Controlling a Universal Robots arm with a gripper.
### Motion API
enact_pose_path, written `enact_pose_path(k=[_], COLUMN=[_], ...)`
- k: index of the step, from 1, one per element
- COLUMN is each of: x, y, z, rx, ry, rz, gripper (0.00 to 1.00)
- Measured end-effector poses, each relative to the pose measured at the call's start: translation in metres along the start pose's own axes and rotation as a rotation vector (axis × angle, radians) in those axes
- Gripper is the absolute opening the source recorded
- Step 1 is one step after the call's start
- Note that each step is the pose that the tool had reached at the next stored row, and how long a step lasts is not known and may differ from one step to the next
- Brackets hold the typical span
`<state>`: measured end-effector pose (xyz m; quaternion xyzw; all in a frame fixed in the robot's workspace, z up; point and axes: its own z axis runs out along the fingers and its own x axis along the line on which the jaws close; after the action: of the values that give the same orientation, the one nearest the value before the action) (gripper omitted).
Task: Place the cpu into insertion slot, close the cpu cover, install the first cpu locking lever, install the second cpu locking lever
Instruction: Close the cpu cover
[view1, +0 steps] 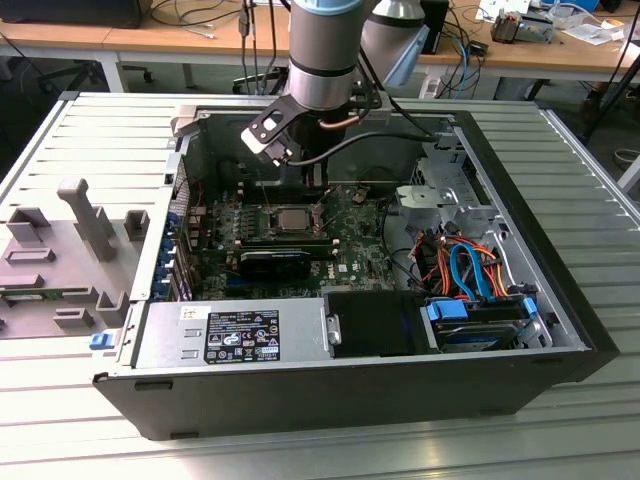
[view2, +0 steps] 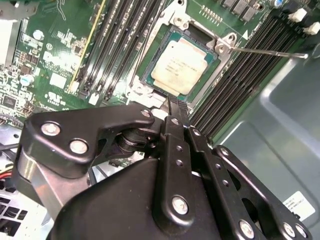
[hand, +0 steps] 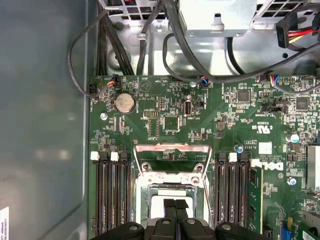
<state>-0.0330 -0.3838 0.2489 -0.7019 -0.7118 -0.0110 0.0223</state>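
Two black fingers (hand: 170, 204) of your gripper (view2: 175, 103) are pressing together on nothing, poised right over the flat, square, silver-topped cpu (view2: 182, 65). It is sitting in the square, metal-bordered insertion slot (view2: 142, 89), between long black memory slots (view2: 120, 40) on the green motherboard (hand: 165, 105). One thin wire locking lever (view2: 265, 52) is sticking out free.

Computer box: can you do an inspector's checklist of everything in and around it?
Surface: slatted metal table, carrying the open computer case.
Job's things: cpu sits in the insertion slot; cpu cover looks swung up; one thin lever sticks out free.
Clutter: grey plastic blocks at the exterior view's left.
Claw: shut, empty, tips by the slot's edge.
Cables: orange and blue cables inside the case; black cables too.
Surroundings: wooden desks behind.
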Motion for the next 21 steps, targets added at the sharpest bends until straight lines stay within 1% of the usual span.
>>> enact_pose_path(k=[4, 11, 17, 21], x=[0.0000, -0.0002, -0.0003, -0.0004], y=[0.0031, 0.0139, 0.0257, 0.0308], z=[-0.0006, -0.0008, -0.0010, -0.0011], rx=[0.0011, 0.0070, 0.0136, 0.0166], ry=[0.0002, 0.0001, 0.0003, 0.0002], rz=[0.000, 0.000, 0.001, 0.001], gripper=[0.11, 0.11, 0.11, 0.11])
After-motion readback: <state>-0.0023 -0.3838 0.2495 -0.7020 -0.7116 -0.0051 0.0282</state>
